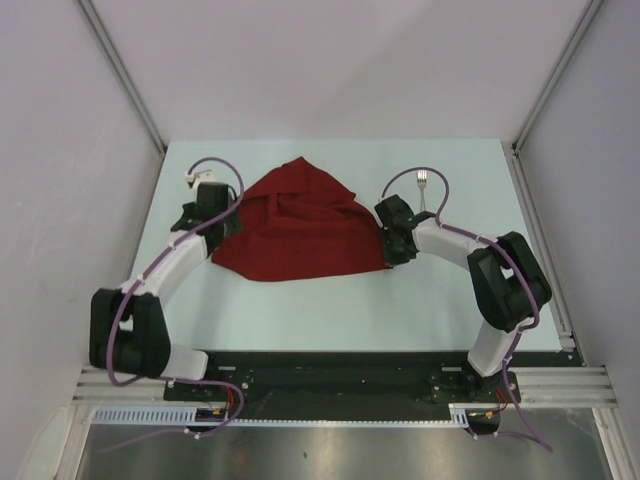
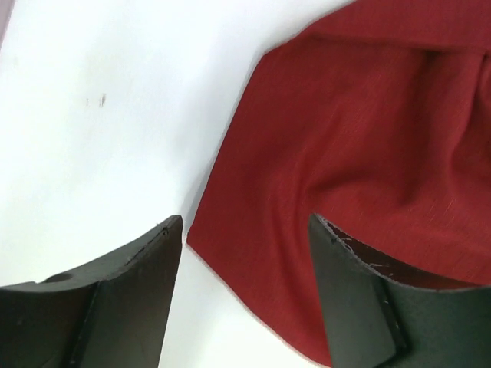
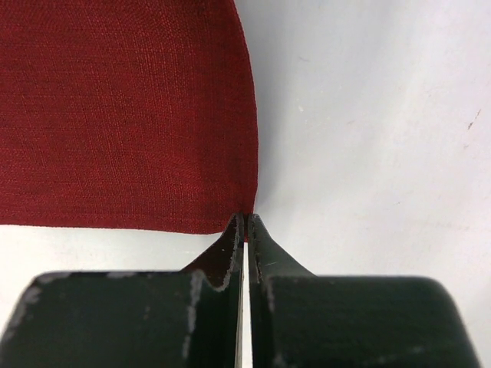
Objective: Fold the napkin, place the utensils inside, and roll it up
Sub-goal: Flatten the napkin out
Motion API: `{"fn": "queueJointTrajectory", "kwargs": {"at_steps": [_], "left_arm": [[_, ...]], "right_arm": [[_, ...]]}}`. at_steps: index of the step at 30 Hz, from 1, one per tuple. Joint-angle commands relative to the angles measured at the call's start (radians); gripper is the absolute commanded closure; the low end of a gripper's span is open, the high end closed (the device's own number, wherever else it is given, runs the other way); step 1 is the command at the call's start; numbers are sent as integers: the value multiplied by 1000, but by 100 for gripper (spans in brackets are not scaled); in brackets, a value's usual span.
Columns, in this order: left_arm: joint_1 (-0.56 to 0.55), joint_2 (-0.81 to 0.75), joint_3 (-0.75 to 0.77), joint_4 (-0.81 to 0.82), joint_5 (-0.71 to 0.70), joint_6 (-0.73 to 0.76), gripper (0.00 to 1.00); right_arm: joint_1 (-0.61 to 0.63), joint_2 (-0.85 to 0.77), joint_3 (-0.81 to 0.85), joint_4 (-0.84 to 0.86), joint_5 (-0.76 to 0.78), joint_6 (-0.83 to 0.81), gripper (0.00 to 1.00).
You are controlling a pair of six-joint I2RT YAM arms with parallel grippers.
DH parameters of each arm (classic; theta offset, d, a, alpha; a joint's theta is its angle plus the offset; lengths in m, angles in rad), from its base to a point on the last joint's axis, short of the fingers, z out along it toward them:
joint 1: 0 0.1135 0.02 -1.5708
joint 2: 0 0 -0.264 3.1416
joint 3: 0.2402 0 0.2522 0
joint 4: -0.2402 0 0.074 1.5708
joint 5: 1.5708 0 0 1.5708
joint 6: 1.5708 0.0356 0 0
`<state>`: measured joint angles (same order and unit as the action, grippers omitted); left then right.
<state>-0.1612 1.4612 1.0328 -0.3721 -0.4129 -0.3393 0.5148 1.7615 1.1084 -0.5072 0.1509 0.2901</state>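
Right gripper (image 3: pixel 246 222), black, two-fingered: fingers (image 3: pixel 153 314) pressed flat together. Their tips meet on the near right corner of the dark red napkin (image 3: pixel 123 115), a soft plain-weave cloth, and a sliver of red fabric is caught between them. From above, this gripper sits low at that same corner.

Left gripper (image 2: pixel 246 218), black, two-fingered: jaws standing well apart, holding nothing. One finger (image 2: pixel 123 291) hangs over bare table, the other over the cloth. The napkin's left edge and a blunt corner lie between them. Whether the tips touch the surface cannot be told.

Napkin, overhead view: lies in the middle of the pale, bluish-white table top (image 1: pixel 330 310), between the two grippers. It is rumpled rather than flat. The far side rises to a rounded point, creases and a loose fold cross the upper half, and the near edge runs fairly straight. It is not rolled.

Small silver metal fork (image 1: pixel 423 182) with a thin handle: lies on the table toward the far right, tines pointing to the far side. The handle runs down behind the right wrist, so its end is hidden. It is apart from the napkin and not inside it.

Purple cables (image 1: pixel 215 165): one looped over each white-and-black arm.
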Motion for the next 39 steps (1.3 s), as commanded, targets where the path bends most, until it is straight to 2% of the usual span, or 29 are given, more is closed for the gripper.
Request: {"fn": "queueJointTrajectory", "kwargs": {"at_steps": [1,3,6,7,8,14,18,20,21,26,27,29,30,31,32,34,39], "left_arm": [[34,-206,-204,140,34,-111,29],[64,-267,-308,194,109,-147,28],[75,-285,-384,217,158,-187,25],[78,-276,-392,217,158,-197,19],[92,-269,-398,222,160,-201,18],[153,-191,-421,277,252,-218,17],[158,-165,-435,315,258,-216,22],[158,-102,-432,332,296,-208,25],[192,-72,-425,334,316,-207,26],[203,-35,-422,349,364,-213,32],[204,-27,-418,351,374,-211,34],[209,-1,-416,349,393,-208,49],[207,-1,-418,354,396,-208,58],[207,-19,-421,351,392,-204,75],[207,-34,-419,343,382,-202,82],[209,-82,-399,311,353,-179,89],[170,-266,-311,165,261,-156,87]], "right_arm": [[-13,-30,11,-13,21,-19,100],[-18,-30,8,-7,16,-25,100],[-25,-31,1,1,4,-32,100],[-28,-31,1,12,-5,-34,100],[-27,-31,-2,12,-10,-35,100],[-27,-45,-16,32,-36,-32,100],[-27,-45,-24,38,-42,-29,100],[-29,-42,-30,42,-50,-26,100],[-27,-40,-30,45,-50,-26,100],[-27,-40,-36,45,-54,-22,100],[-27,-45,-38,45,-54,-22,100],[-27,-48,-39,47,-51,-20,100],[-27,-50,-42,47,-51,-20,100],[-27,-51,-44,45,-51,-20,100],[-27,-51,-44,47,-48,-22,100],[-27,-53,-45,41,-42,-25,100],[-35,-51,-42,36,-31,-34,100]]}}
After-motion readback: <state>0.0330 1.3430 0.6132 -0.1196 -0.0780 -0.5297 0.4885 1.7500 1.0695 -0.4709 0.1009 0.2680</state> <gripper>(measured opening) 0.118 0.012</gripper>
